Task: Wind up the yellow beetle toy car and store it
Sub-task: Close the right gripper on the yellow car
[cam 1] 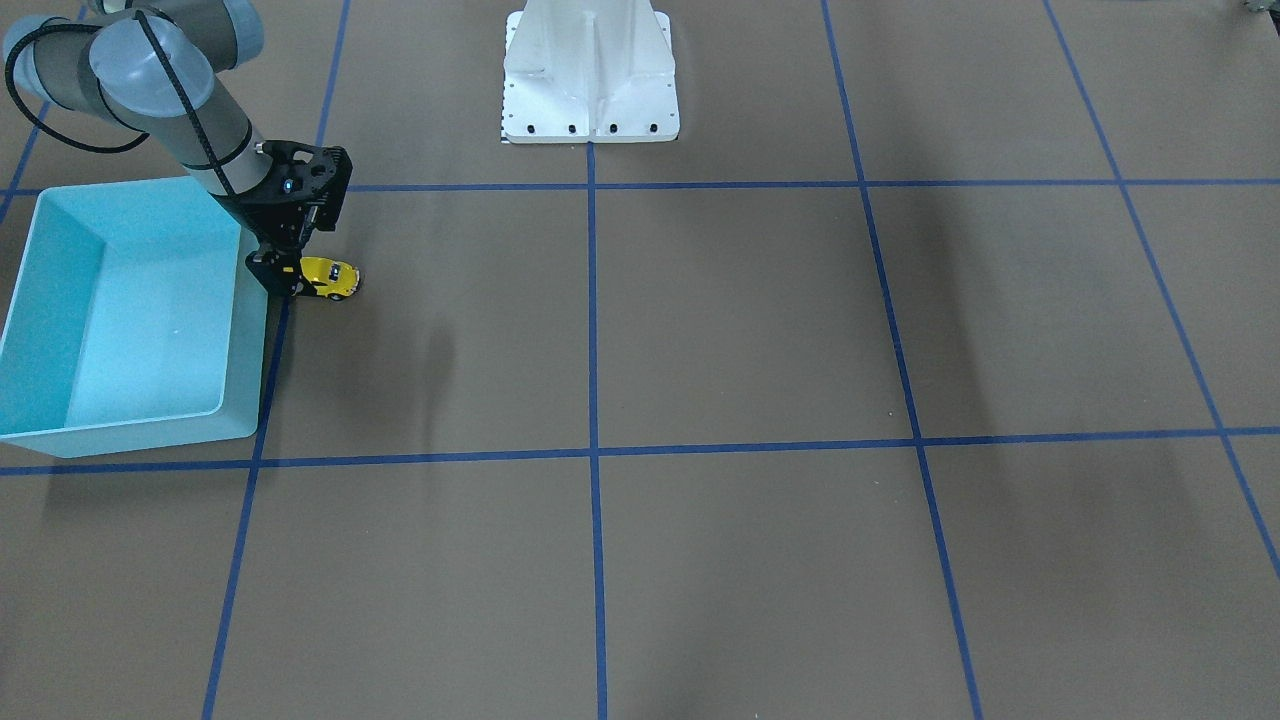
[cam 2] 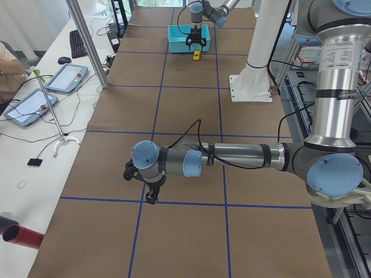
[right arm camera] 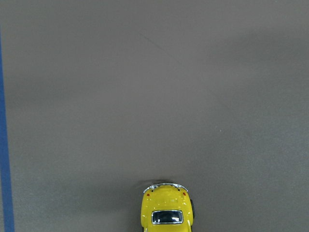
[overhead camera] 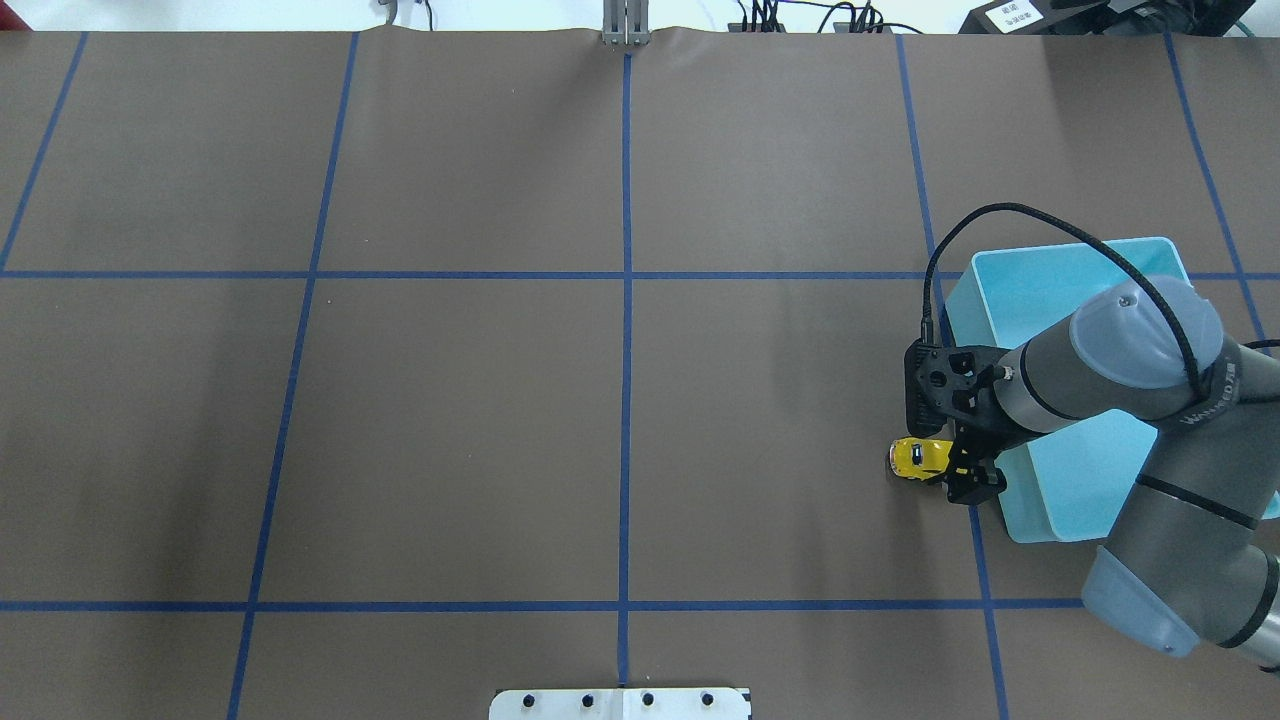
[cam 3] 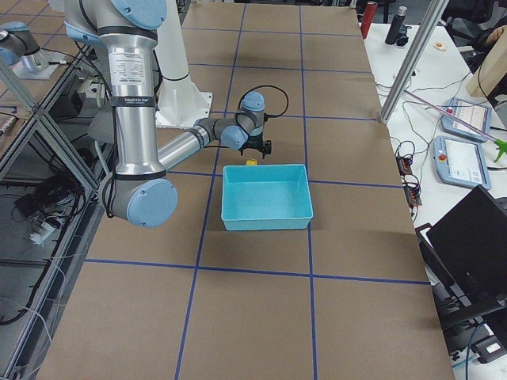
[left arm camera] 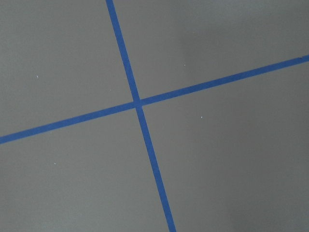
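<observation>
— Yellow toy car [cam 1: 330, 278]: where from the right jaws?
— On the bench [cam 1: 760, 320], right at them. One end at the tips, long axis pointing straight away; blue bin [cam 1: 140, 340] just behind, on the opposite side.
— Apart or clamped?
— Cannot tell: no clear view of the tips or of any grip.
— And the left jaws?
— Far from the car, over bare bench; likewise impossible to read.

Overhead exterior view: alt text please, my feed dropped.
The right gripper is down at one end of the yellow beetle toy car, on the brown table beside the light blue bin. Whether the jaws grip it is unclear.
</observation>
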